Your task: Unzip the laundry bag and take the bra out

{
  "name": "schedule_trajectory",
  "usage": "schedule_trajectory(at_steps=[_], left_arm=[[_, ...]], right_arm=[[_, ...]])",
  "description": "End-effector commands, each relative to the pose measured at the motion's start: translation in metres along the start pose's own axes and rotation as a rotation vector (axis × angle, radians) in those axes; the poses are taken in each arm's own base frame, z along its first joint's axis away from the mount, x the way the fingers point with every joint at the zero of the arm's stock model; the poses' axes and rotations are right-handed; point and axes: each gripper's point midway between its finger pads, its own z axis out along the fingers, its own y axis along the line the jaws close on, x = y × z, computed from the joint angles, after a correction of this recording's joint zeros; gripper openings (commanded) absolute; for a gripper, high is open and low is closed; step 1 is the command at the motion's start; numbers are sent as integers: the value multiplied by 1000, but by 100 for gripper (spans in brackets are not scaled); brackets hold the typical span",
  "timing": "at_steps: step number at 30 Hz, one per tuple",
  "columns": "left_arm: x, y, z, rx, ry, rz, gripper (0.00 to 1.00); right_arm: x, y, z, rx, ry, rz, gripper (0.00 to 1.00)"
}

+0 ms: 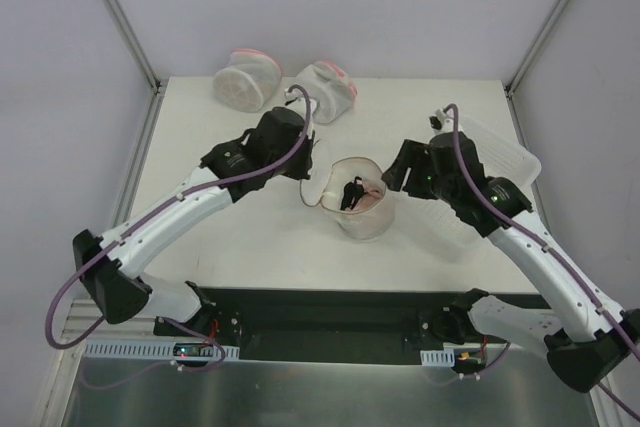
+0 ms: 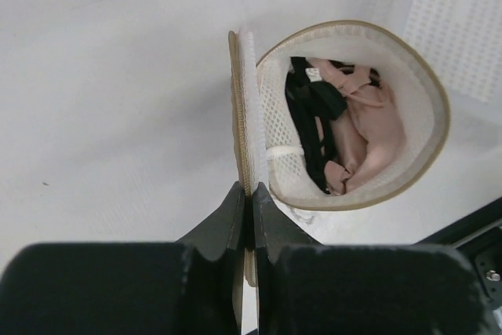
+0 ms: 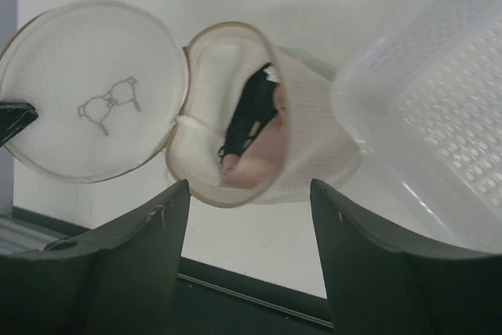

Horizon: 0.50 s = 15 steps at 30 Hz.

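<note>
The laundry bag (image 1: pixel 365 219) lies in the middle of the table, unzipped, its tan-rimmed mouth facing up. Its round flat lid (image 1: pixel 316 173) with the bra symbol (image 3: pixel 110 102) stands swung open to the left. My left gripper (image 2: pixel 251 194) is shut on the lid's rim edge (image 2: pixel 241 92) and holds it open. The bra (image 2: pixel 369 127), pink with black straps, lies inside the bag (image 2: pixel 435 107), and also shows in the right wrist view (image 3: pixel 263 154). My right gripper (image 3: pixel 249 194) is open and empty, just right of the bag (image 3: pixel 318 143), not touching it.
A white ribbed plastic tray (image 1: pixel 505 162) sits to the right of the bag, close behind my right gripper (image 1: pixel 393 179). Two white mesh pouches with pink trim (image 1: pixel 246 78) (image 1: pixel 328 89) lie at the table's far edge.
</note>
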Motion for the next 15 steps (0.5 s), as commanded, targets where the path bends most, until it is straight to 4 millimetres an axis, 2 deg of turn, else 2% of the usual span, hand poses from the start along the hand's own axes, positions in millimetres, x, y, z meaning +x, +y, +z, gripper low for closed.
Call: schedule_trajectory(at_steps=[1,2,6,8,11,15], left_arm=[[-25,-11,-41,94,-113,-54,0],[-28,-10,-46,99,-129,-64,0],[-21,-10,-44,108,-114,-73,0],[-17,-14,-42,126,-99,-82,0],[-9,-16,-40,143,-80,-98,0],[-3,-17,-39,155,-73,-117,0]], right_arm=[[-18,62,-1,-132,-41,-91,65],[-16,68,3,-139,-34,-97,65],[-4,91,22,-180,7,-109,59],[8,92,40,-167,59,-123,58],[26,87,67,-113,136,-164,58],[52,66,95,8,253,-221,66]])
